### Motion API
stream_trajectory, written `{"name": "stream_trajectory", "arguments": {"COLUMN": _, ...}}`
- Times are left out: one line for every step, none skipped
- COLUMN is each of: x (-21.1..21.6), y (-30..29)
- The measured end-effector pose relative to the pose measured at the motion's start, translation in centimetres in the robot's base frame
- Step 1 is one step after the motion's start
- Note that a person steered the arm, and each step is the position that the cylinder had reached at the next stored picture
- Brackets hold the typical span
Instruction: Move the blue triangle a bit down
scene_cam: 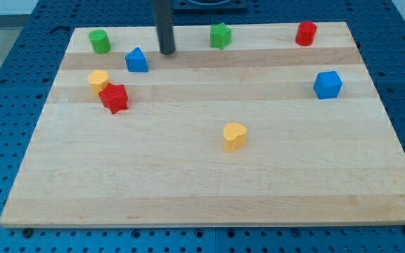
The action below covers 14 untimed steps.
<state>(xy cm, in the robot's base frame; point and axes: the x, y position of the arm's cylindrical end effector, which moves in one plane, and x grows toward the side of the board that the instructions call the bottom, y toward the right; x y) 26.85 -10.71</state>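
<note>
Wooden table (209, 183), pale planks, set on a blue perforated surface (5, 105). My tip (167, 53) stands on the table near its top edge, the dark rod rising straight out of the view's top. No jaws on this arm, only the rod, and it has hold of nothing. Blue triangle (137, 60) sits just beside my tip, at about 8 o'clock from it, a narrow strip of bare wood between them; not touching. Green cylinder (100, 41) lies at 10 o'clock from the blue triangle, near the table's top left corner. Yellow block (98, 80), shape rounded but hard to make out, lies at 8 o'clock from the blue triangle; red star (114, 98) touches its lower right side. Green star-like block (221, 35) at 2 o'clock from my tip, near the top edge. Red cylinder (306, 33) further toward the view's right along the same edge. Blue cube (328, 84) well apart at the view's right. Yellow heart (235, 136) alone near the table's middle, at 5 o'clock from my tip.
</note>
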Motion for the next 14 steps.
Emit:
{"name": "stream_trajectory", "arguments": {"x": -1.2, "y": -2.9}}
{"name": "stream_trajectory", "arguments": {"x": -1.7, "y": -4.7}}
{"name": "stream_trajectory", "arguments": {"x": -0.8, "y": -6.4}}
{"name": "stream_trajectory", "arguments": {"x": 0.8, "y": -6.5}}
{"name": "stream_trajectory", "arguments": {"x": 3.1, "y": -5.9}}
{"name": "stream_trajectory", "arguments": {"x": 6.0, "y": -2.5}}
{"name": "stream_trajectory", "arguments": {"x": 7.2, "y": 0.4}}
{"name": "stream_trajectory", "arguments": {"x": 6.8, "y": 0.5}}
{"name": "stream_trajectory", "arguments": {"x": 5.6, "y": 0.8}}
{"name": "stream_trajectory", "arguments": {"x": 5.5, "y": 2.5}}
{"name": "stream_trajectory", "arguments": {"x": 8.0, "y": 4.7}}
{"name": "stream_trajectory", "arguments": {"x": 11.5, "y": 6.2}}
{"name": "stream_trajectory", "arguments": {"x": 11.5, "y": 6.2}}
{"name": "stream_trajectory", "arguments": {"x": 10.2, "y": 7.1}}
